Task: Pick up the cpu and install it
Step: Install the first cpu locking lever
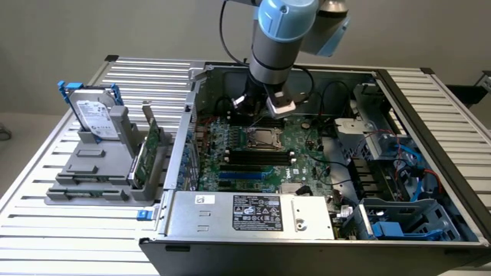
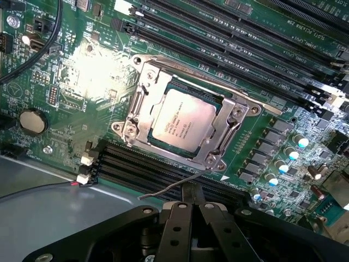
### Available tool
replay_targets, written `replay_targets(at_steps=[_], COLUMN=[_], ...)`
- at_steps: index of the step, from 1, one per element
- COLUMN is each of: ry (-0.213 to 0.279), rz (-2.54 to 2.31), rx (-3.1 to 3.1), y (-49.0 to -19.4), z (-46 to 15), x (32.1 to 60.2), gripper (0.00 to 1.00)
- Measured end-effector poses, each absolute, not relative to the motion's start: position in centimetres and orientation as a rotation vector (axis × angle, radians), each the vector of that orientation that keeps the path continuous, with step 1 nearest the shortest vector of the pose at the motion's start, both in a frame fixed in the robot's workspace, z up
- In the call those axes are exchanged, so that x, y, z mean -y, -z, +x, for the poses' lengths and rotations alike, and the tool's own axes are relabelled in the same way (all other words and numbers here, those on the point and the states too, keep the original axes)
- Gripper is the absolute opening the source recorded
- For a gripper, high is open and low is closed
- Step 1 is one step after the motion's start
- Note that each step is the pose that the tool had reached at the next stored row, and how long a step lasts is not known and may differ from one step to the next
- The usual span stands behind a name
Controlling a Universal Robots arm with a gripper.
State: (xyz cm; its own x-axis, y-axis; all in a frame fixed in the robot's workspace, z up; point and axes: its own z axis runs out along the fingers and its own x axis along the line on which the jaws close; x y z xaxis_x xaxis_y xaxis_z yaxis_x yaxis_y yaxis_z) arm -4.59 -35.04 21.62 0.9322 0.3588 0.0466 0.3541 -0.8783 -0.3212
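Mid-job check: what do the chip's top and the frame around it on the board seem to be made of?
The small flat square silver cpu looks like dull matte metal on top: even grey with faint printed text. The shiny silver socket frame around it is probably plated steel: it throws glints and carries screw heads at its corners.

Ahead of the gripper (image 2: 191, 190), the socket frame (image 2: 140, 101) covers the cpu (image 2: 182, 123) edges. Lettering on the cpu: illegible. Gripper body: cut off by picture edge.

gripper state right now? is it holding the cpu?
Gripper: fingers shut, holding nothing. The cpu lies in the socket, apart from the fingers.
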Motion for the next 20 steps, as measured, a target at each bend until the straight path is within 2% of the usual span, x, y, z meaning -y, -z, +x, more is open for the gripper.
replay_targets(at_steps=[20], ry=[-0.029], rz=[-2.762], rx=[0.513], y=[-21.56], z=[-4.45], x=[35.26], gripper=[0.11])
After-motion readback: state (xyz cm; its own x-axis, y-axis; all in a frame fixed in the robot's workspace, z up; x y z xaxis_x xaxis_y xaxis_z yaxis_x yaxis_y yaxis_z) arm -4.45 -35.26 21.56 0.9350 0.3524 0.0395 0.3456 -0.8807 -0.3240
